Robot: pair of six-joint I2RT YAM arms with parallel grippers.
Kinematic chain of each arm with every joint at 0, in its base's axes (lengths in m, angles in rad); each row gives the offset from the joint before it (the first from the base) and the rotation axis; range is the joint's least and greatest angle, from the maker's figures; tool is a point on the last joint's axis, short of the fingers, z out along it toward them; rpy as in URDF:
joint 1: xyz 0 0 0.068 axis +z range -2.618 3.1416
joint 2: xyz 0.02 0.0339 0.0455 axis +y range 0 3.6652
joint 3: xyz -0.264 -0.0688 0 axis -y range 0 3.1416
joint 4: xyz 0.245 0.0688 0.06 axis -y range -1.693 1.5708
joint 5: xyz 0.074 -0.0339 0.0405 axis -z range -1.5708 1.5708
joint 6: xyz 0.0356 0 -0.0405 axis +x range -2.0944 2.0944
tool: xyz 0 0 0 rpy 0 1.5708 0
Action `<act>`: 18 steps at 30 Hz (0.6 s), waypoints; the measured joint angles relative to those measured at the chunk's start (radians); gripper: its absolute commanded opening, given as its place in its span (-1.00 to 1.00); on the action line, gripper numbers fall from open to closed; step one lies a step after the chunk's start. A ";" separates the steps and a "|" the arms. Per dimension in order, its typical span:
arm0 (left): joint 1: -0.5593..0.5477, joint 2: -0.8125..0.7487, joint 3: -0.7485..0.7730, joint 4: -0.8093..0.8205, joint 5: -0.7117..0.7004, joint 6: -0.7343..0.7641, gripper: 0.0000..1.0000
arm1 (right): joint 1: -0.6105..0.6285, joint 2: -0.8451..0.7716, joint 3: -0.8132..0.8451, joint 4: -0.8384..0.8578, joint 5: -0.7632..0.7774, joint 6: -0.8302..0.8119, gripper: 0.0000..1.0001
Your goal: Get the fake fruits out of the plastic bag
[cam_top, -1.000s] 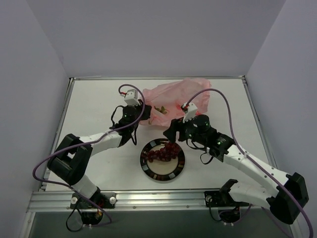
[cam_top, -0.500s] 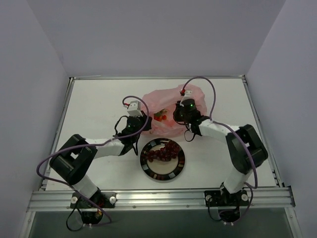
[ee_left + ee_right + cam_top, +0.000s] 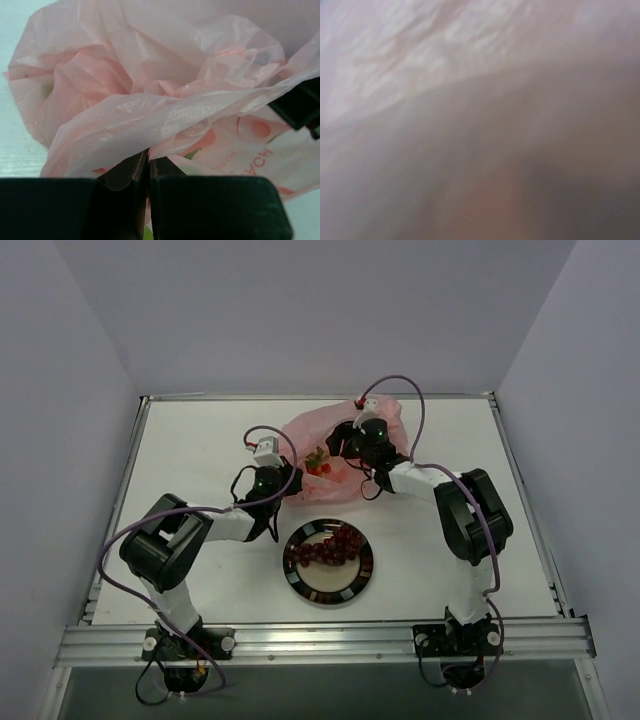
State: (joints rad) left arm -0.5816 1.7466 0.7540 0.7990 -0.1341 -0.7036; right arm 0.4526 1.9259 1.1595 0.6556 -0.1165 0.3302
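The pink plastic bag (image 3: 312, 430) lies bunched at the back middle of the table. My left gripper (image 3: 291, 483) is shut on the bag's near left edge. In the left wrist view the jaws (image 3: 148, 161) pinch a fold of the bag (image 3: 150, 85). My right gripper (image 3: 345, 447) reaches into the bag's mouth from the right, with its fingers still in sight. The right wrist view shows only blurred pink plastic (image 3: 470, 100). Small red and green fruit pieces (image 3: 318, 462) show in the bag's mouth. The dark red grape bunch (image 3: 330, 546) lies on the plate.
The round dark-rimmed plate (image 3: 360, 580) sits in front of the bag, between the two arms. White walls enclose the table on three sides. A metal rail runs along the near edge.
My right arm swung from beside the plate up to the bag and pushed its gripper into the mouth. My left gripper kept its hold and shifted slightly. The bag bunched up narrower.
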 measured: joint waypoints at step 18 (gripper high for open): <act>0.026 0.001 -0.066 0.052 0.054 -0.010 -0.95 | 0.112 0.119 -0.072 0.060 0.024 0.035 0.22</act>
State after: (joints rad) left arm -0.5556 1.7473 0.6880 0.8509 -0.0803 -0.7132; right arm 0.5648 2.0449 1.0878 0.7155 -0.0921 0.3656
